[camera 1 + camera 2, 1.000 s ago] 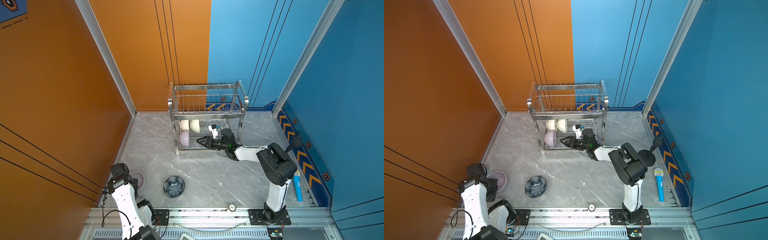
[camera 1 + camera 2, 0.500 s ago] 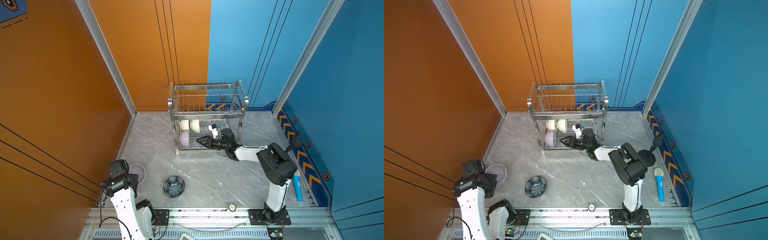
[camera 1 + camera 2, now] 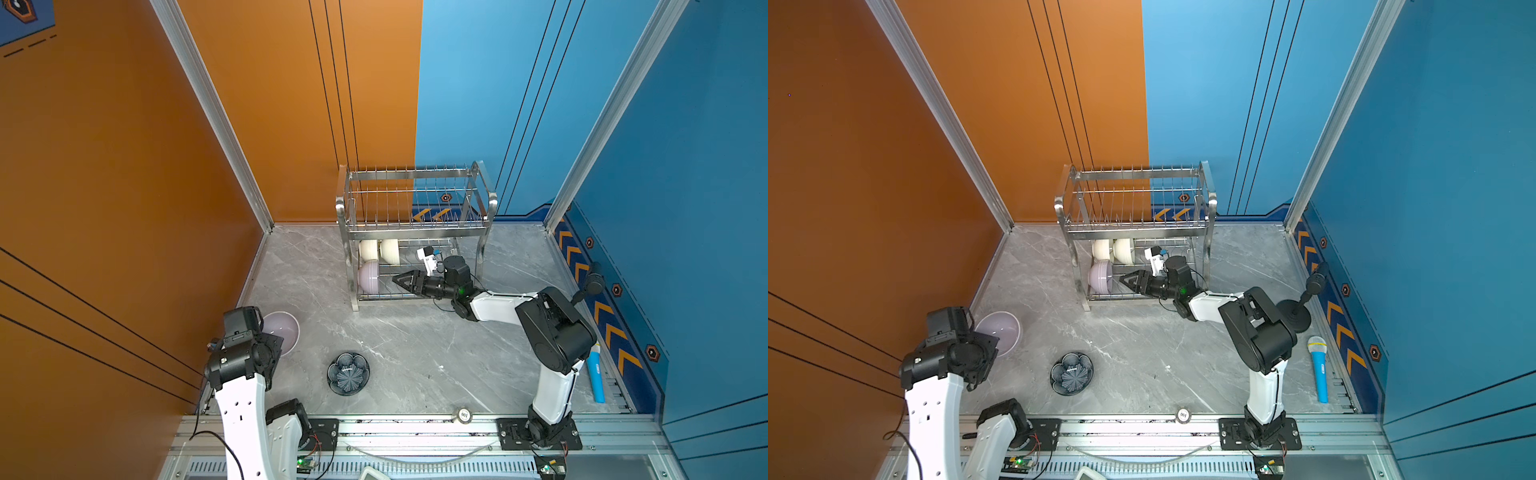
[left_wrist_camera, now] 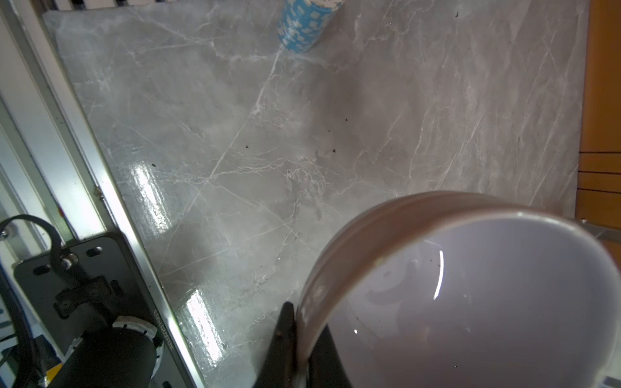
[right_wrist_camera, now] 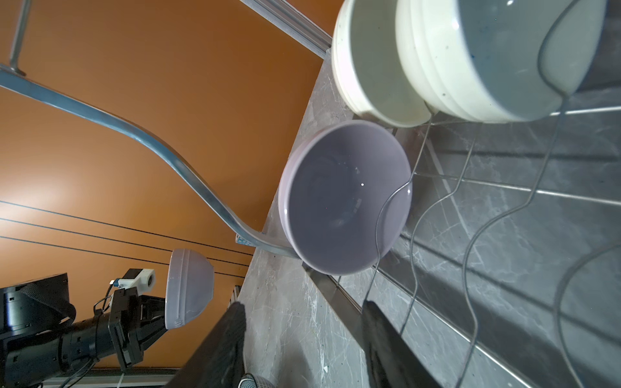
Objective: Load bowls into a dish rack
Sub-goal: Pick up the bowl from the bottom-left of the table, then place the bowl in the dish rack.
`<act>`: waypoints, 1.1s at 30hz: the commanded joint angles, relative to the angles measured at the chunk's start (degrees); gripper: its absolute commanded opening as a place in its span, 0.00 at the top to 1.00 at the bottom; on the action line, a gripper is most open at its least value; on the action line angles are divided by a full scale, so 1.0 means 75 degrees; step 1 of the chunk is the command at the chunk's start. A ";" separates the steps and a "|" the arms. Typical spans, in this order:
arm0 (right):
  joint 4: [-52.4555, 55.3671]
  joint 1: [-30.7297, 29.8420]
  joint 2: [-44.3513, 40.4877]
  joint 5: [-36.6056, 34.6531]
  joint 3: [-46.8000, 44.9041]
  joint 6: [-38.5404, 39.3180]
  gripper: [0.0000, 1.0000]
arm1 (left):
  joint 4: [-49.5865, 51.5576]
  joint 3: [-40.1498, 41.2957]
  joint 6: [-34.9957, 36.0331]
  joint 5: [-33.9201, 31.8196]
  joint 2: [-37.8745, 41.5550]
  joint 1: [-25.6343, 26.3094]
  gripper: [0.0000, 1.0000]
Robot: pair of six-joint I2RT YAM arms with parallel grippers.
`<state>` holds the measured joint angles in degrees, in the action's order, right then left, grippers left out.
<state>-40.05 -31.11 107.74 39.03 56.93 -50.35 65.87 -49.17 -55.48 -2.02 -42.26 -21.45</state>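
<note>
Grey marble tabletop point(image 3: 415, 340) bounded by an orange wall point(image 3: 291, 104) and a blue wall point(image 3: 478, 104), with the dish rack point(image 3: 415, 227) at the rear. Its lower tier holds two cream-white bowls point(image 3: 390, 251) and one lilac bowl point(image 3: 369, 276), all standing on edge. Right gripper point(image 3: 401, 279) reaches into that tier just beside the lilac bowl, jaws parted and empty; left gripper point(image 4: 293, 331) is clamped on the rim of a second lilac bowl point(image 3: 284, 332), raised off the tabletop near the orange wall, while the dark flower-rimmed bowl point(image 3: 348, 373) sits upright on the tabletop, well apart from the dish rack.
</note>
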 commanded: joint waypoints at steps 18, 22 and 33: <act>0.1207 -0.0128 -0.0900 0.0088 0.0003 0.1380 0.43 | -0.0116 -0.1910 0.2613 -0.0387 -0.1177 0.2939 1.00; 0.1697 -0.0196 -0.1207 0.0024 -0.0020 0.1898 0.43 | -0.0099 -0.2126 0.2849 -0.0742 -0.1510 0.3738 1.00; 0.3320 -0.0373 -0.2167 0.0008 -0.0020 0.3534 0.43 | -0.0104 -0.2586 0.3119 -0.1590 -0.2557 0.5430 1.00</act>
<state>-20.14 -33.50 93.69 38.81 56.90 -29.12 66.02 -65.67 -33.32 -10.70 -60.90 17.87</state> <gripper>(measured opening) 0.568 0.085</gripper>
